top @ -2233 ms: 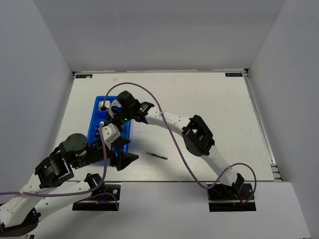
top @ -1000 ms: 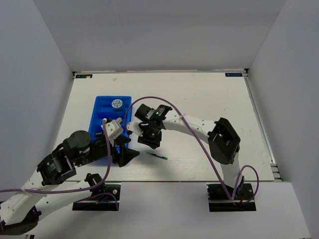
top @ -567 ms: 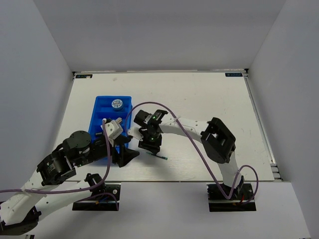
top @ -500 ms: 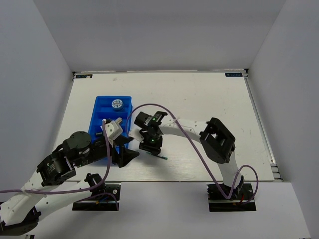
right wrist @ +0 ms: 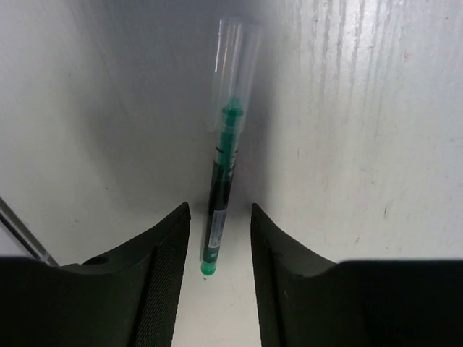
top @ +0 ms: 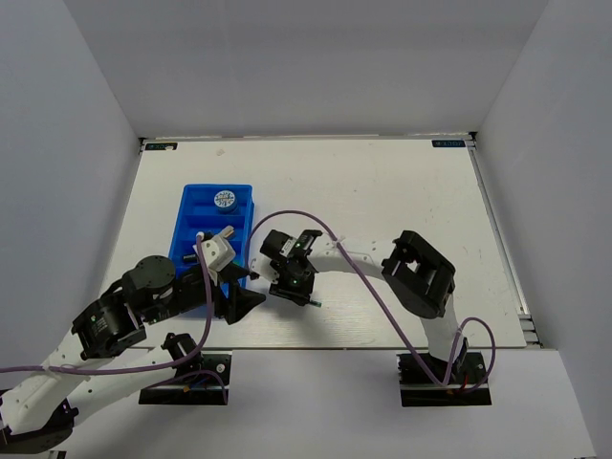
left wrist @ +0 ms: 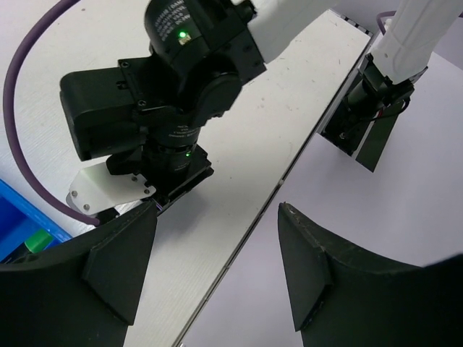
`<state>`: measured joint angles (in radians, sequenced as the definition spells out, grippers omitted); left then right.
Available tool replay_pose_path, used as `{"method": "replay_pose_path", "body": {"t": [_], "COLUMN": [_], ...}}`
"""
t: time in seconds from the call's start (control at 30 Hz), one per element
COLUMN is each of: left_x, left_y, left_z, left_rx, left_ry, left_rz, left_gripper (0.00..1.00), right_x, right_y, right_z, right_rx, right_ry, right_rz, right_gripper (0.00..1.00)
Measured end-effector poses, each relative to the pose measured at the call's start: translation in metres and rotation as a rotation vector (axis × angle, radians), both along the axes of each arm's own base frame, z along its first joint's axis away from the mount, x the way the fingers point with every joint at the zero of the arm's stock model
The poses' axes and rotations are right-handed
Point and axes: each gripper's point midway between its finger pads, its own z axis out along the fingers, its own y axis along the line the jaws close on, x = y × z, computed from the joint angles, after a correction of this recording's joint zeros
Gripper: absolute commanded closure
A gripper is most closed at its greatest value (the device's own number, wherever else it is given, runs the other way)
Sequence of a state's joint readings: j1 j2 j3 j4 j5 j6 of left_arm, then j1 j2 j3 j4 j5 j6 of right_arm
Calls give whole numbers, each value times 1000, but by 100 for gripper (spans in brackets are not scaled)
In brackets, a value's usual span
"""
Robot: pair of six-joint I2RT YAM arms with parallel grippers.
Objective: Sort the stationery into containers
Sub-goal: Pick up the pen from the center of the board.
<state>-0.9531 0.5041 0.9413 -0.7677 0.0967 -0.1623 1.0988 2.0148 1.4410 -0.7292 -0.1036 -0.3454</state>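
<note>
The white table [top: 402,210] is carrying a thin green-inked pen [right wrist: 221,189] with a clear cap, which is lying flat near the front edge, just right of the blue tray [top: 182,215] and outside its compartments. The right gripper [right wrist: 218,211] is standing directly over the pen with its jaws parted, one finger on each side and a strip of table showing between each finger and the barrel, so nothing is being gripped. The left gripper [left wrist: 217,238] is hovering just beside it at the tray's near right corner, jaws spread wide and empty, while the tray is holding a patterned roll [top: 226,200] at its far end.
</note>
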Motion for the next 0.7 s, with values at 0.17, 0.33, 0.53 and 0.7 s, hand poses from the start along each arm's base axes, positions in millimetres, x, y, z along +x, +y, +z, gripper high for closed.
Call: {"method": "replay_pose_path", "body": {"t": [0.17, 0.33, 0.53, 0.7], "left_x": [-1, -2, -2, -2], "left_y": [2, 4, 4, 4], "left_z": [0, 1, 1, 2], "left_rx": [-4, -7, -9, -4], "left_ry": [0, -3, -3, -2], "left_rz": [5, 6, 7, 5], "left_gripper": [22, 22, 22, 23], "right_x": [9, 12, 14, 18], "right_y": [-1, -3, -5, -16], "right_z": [-2, -2, -1, 2], "right_rx": [1, 11, 24, -7], "right_ry": [-98, -161, -197, -200], "right_rz": [-25, -43, -53, -10], "right_gripper": [83, 100, 100, 100]}}
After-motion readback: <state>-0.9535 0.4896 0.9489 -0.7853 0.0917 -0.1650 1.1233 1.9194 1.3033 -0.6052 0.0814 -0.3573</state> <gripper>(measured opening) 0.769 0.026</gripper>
